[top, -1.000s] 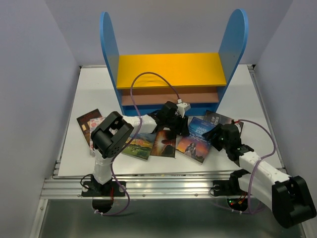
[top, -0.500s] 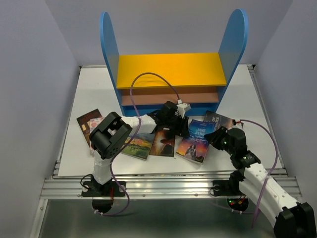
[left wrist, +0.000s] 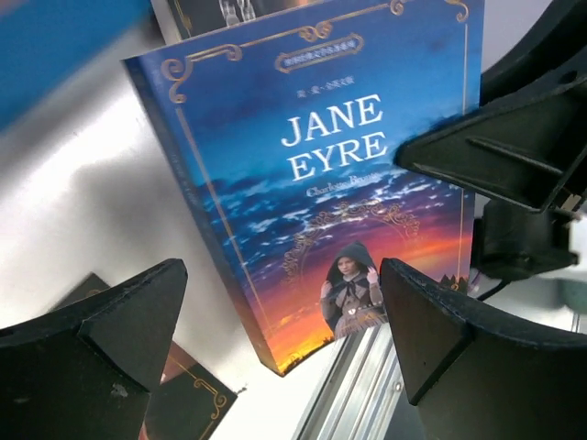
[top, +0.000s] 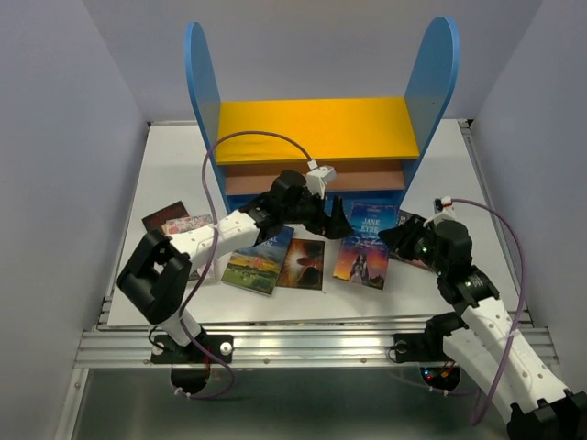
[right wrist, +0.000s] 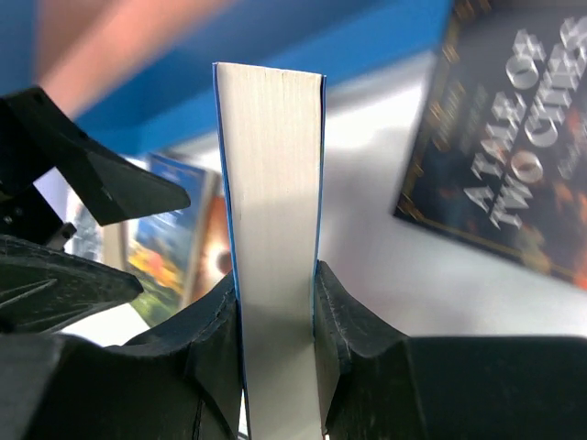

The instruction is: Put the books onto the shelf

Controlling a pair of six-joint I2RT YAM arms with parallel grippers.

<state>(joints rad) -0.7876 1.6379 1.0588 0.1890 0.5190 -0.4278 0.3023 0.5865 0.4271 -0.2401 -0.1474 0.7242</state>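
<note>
The Jane Eyre book (top: 366, 246) hangs tilted above the table in front of the shelf (top: 316, 128). My right gripper (top: 396, 240) is shut on its right edge. In the right wrist view the white page edge (right wrist: 273, 183) sits clamped in that gripper (right wrist: 275, 275). My left gripper (top: 337, 220) stands wide open just left of the book, holding nothing. Its view shows the blue cover (left wrist: 330, 165) beyond the open gripper (left wrist: 282, 270). A Tale of Two Cities (right wrist: 514, 183) lies flat to the right. The landscape book (top: 257, 261) and a dark orange one (top: 304, 264) lie near the front.
Two more books (top: 170, 222) lie at the table's left side. The shelf's blue side panels (top: 202, 82) rise tall at the back. The aluminium front rail (top: 303, 344) runs along the near edge. The left arm's purple cable (top: 248, 137) loops up in front of the shelf.
My right gripper closed on the Jane Eyre book's edge and lifted it toward the shelf. My left gripper opened, let go of that book and moved back toward the shelf.
</note>
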